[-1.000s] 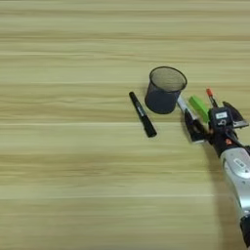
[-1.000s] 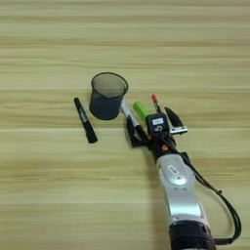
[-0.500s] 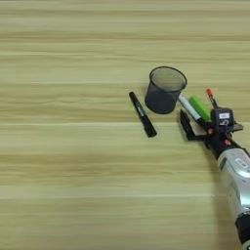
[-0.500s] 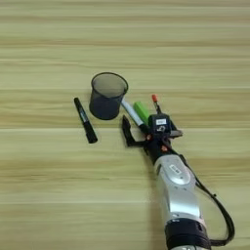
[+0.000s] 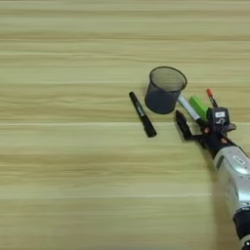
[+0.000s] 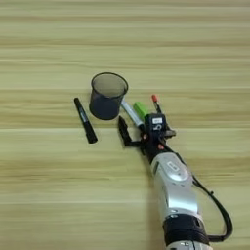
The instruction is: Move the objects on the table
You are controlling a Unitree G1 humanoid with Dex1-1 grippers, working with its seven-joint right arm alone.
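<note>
1. Plastic, by the look of them, and slender: the black marker [image 6: 85, 121], the white-barrelled marker [image 6: 131, 113], the red pen [image 6: 156, 103] and the green block [image 6: 141, 110] should all be light and stiff. The round barrels are smooth, so I judge they would roll or slip under a glancing touch.
2. Each pen is best taken across the middle of its barrel, the jaws square to its length; the block across its two long flat sides.
3. The black marker lies alone on the counter [image 6: 49, 185], left of the black mesh cup [image 6: 107, 95] and clear of it, its length running from far-left to near-right. It is the farthest from the right gripper.
4. The other three lie bunched just right of the cup: the white-barrelled marker nearest the cup, its far end at the cup's base; the green block just beside it; the red pen furthest right, orange-red tip pointing far.
5. The right gripper [image 6: 138, 135] sits at the near end of this bunch, silver forearm reaching in from the near right.
6. Its jaws are spread: one black finger [image 6: 123, 132] juts out left of the white marker's near end, the other is mostly hidden under the gripper body. They seem to pinch nothing.
7. So close a bunch risks nudging neighbours.
</note>
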